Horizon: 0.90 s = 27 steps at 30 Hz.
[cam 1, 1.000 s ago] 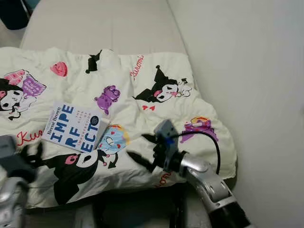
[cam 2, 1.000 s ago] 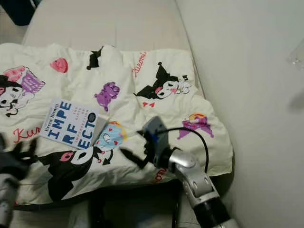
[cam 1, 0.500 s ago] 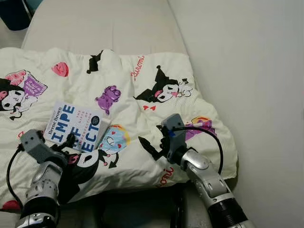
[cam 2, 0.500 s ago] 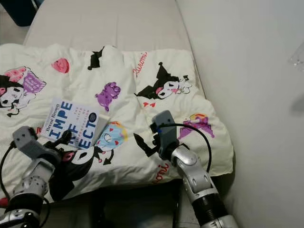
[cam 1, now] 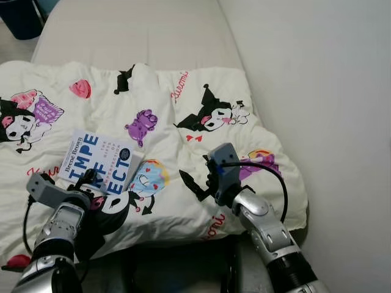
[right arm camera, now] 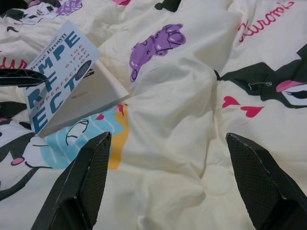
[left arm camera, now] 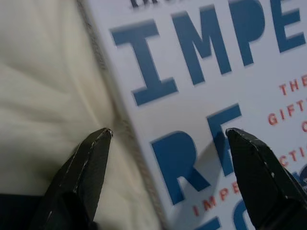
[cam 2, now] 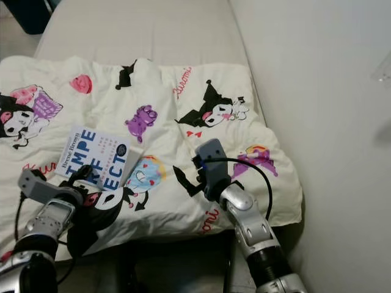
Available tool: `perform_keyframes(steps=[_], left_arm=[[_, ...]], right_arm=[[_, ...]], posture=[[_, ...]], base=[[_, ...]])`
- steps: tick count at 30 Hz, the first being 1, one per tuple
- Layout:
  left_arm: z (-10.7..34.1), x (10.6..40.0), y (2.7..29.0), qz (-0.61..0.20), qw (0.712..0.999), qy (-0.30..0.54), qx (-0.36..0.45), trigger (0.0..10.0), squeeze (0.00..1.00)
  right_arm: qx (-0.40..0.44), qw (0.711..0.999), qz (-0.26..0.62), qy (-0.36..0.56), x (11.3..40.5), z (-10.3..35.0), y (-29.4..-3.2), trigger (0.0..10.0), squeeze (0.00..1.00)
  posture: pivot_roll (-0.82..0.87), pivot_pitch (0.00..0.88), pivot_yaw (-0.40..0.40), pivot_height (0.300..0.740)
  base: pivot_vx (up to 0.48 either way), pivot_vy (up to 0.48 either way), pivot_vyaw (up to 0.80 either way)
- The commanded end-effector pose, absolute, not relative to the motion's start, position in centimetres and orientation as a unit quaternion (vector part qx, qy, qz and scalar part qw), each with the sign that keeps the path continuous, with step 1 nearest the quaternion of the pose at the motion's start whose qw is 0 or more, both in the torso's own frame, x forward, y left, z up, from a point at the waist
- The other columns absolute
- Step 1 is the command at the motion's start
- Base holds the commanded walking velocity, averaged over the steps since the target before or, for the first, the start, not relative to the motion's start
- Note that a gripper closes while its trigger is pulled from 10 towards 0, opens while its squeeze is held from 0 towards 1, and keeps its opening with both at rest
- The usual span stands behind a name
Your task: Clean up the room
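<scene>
A: Delta vs 1 s ago: left arm was low at the frame's near-left corner, now it's up at the book. Right arm pushed a bit farther onto the bed too.

B: Left gripper [cam 1: 91, 180] status?

A: Spread wide, grasping nothing. In the left wrist view 1 finger is over the blanket and the other over the cover, so the jaws straddle the book's near-left edge. Can't tell if either tip is touching.

B: Book position?

A: Book [cam 1: 98, 161] lies flat, cover up, on the printed comforter [cam 1: 153, 91], left of centre. White cover, big blue letters. Its front cover sits partly open; pages visible from the right wrist view.

B: Right gripper [cam 1: 194, 183]?

A: Also spread wide, nothing in it. Hovering well above the comforter right of the book, well apart from it, fingers aimed toward it.

B: Further right?

A: Comforter edge, then bare wall [cam 1: 317, 91]. Bare mattress [cam 1: 134, 30] at the far end.

B: Progress?

A: Early, by my read. Book isn't gripped or lifted, comforter is rumpled and unspread. Remaining: clamp on the book, get it off the bed, then probably straighten the bedding. No drop-off spot for the book in sight.
</scene>
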<state>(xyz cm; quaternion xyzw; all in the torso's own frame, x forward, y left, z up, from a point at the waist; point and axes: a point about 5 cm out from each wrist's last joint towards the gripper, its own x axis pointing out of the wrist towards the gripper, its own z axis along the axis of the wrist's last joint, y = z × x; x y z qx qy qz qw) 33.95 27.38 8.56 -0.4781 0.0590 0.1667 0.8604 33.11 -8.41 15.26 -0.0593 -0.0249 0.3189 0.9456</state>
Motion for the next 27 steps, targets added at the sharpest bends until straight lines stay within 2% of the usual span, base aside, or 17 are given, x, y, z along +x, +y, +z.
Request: perform_keyframes(steps=[1,5,6,8,9,10,12,13,17,20,23,24,26,27], left_arm=[[7.5,33.5,27.4,0.173,0.843,0.082,-0.503,10.0,1.0],[7.6,33.6,27.4,0.176,0.835,0.079,-0.515,10.0,1.0],[7.9,33.8,27.5,0.178,0.831,0.073,-0.522,10.0,0.82],[9.2,34.4,27.9,0.165,0.833,0.034,-0.526,10.0,0.6],[9.2,34.4,27.9,0.165,0.833,0.034,-0.526,10.0,0.6],[10.1,34.7,28.2,0.152,0.829,0.001,-0.538,10.0,0.33],[10.7,34.9,28.3,0.143,0.826,-0.02,-0.545,10.0,0.33],[11.6,35.1,28.7,0.125,0.818,-0.056,-0.559,10.0,0.02],[11.9,35.2,28.8,0.12,0.814,-0.066,-0.564,10.0,0.02],[12.9,35.4,29.0,0.082,0.799,-0.111,-0.586,10.0,0.0],[12.8,35.6,28.5,0.074,0.806,-0.098,-0.579,10.0,0.0],[12.3,35.7,28.2,0.092,0.819,-0.066,-0.563,10.0,0.0],[11.9,35.6,28.1,0.107,0.827,-0.052,-0.55,10.0,0.0],[11.6,35.6,28.1,0.119,0.831,-0.044,-0.542,8.7,0.0]], right_arm=[[-0.059,0.945,0.322,-0.019,32.9,14.8,-8.4,10.0,0.0],[-0.061,0.944,0.324,-0.023,32.9,15.1,-8.3,10.0,0.0],[-0.062,0.943,0.325,-0.024,32.9,15.1,-8.3,10.0,0.0],[-0.062,0.943,0.326,-0.026,32.8,15.2,-8.4,10.0,0.0],[-0.062,0.943,0.326,-0.026,32.8,15.2,-8.4,10.0,0.0],[-0.061,0.943,0.326,-0.026,32.7,15.2,-8.4,10.0,0.0],[-0.061,0.943,0.326,-0.027,32.7,15.2,-8.5,10.0,0.0],[-0.061,0.943,0.325,-0.026,32.6,15.2,-8.5,10.0,0.0],[-0.061,0.943,0.325,-0.026,32.6,15.1,-8.6,10.0,0.0],[-0.062,0.943,0.325,-0.025,32.5,15.1,-8.6,10.0,0.0],[-0.063,0.944,0.324,-0.024,32.5,15.1,-8.6,10.0,0.0],[-0.062,0.943,0.325,-0.023,32.5,15.0,-8.6,10.0,0.0],[-0.063,0.943,0.325,-0.022,32.5,15.0,-8.6,10.0,0.0],[-0.063,0.943,0.326,-0.022,32.4,15.0,-8.6,10.0,0.0]], posture=[[-0.09,0.352,0.006,0.57],[-0.09,0.355,0.006,0.57],[-0.09,0.359,0.006,0.57],[-0.1,0.364,0.006,0.57],[-0.1,0.364,0.006,0.57],[-0.1,0.364,0.006,0.57],[-0.1,0.364,0.006,0.57],[-0.1,0.365,0.011,0.57],[-0.1,0.365,0.011,0.57],[-0.11,0.368,0.015,0.57],[-0.11,0.371,0.015,0.57],[-0.11,0.371,0.015,0.57],[-0.11,0.371,0.015,0.57],[-0.11,0.371,0.019,0.57]], base=[[0.0,0.0,0.0],[0.0,0.0,0.0],[0.0,0.0,0.0],[0.0,0.0,0.0],[0.0,0.0,0.0],[0.0,0.0,0.0],[0.0,0.0,0.0],[0.0,0.0,0.0],[0.0,0.0,0.0],[0.0,0.0,0.0],[0.0,0.0,0.0],[0.0,0.0,0.0],[0.0,0.0,0.0],[0.0,0.0,0.0]])
